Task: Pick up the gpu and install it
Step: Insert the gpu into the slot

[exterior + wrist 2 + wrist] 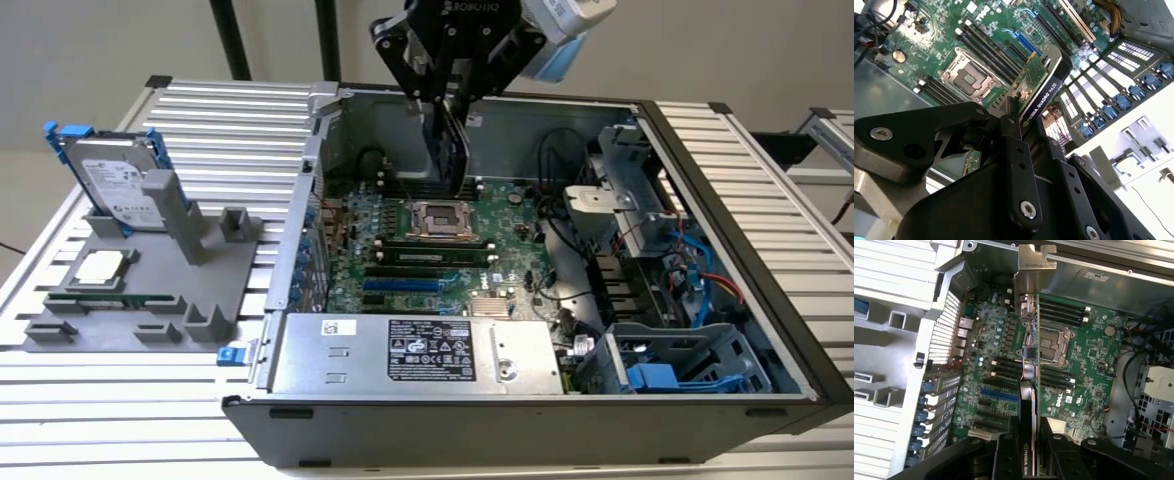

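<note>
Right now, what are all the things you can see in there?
gpu: one, green card with black cooler and silver bracket, held on edge over the motherboard.
computer case: one, black and grey, open, on the table.
motherboard: one, green, inside the case.
power supply: one, silver box, at the case's near wall.
hard drive: one, silver with blue rails, standing in the holder at the exterior view's left.
holder: one, grey, on the table beside the case.
table: one, silver and ribbed, under everything.
pincer: one, black, shut on the gpu.
</note>
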Tool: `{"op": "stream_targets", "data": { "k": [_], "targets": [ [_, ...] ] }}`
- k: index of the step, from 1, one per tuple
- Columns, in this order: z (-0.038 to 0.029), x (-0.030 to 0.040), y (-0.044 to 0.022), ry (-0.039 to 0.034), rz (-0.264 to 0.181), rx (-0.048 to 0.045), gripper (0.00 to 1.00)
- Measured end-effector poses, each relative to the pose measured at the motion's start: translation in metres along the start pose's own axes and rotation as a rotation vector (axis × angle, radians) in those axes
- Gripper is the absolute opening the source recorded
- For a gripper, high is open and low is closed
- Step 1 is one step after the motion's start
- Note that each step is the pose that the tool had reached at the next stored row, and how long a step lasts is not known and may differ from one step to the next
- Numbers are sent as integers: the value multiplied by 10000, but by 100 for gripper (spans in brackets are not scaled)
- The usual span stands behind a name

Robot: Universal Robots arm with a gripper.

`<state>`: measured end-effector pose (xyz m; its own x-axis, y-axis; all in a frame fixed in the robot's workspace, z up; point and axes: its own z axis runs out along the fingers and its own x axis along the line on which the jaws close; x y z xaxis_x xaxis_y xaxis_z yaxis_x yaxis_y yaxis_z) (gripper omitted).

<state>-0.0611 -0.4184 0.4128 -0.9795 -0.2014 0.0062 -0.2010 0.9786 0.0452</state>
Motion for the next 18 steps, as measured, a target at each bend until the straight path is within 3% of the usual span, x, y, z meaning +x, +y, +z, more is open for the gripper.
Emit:
{"op": "stream_targets", "data": {
  "k": [8, 18],
  "targets": [
    [0, 1, 2, 25, -538, 7, 0],
    [0, 1, 2, 71, -1541, 19, 0]
  ]
}}
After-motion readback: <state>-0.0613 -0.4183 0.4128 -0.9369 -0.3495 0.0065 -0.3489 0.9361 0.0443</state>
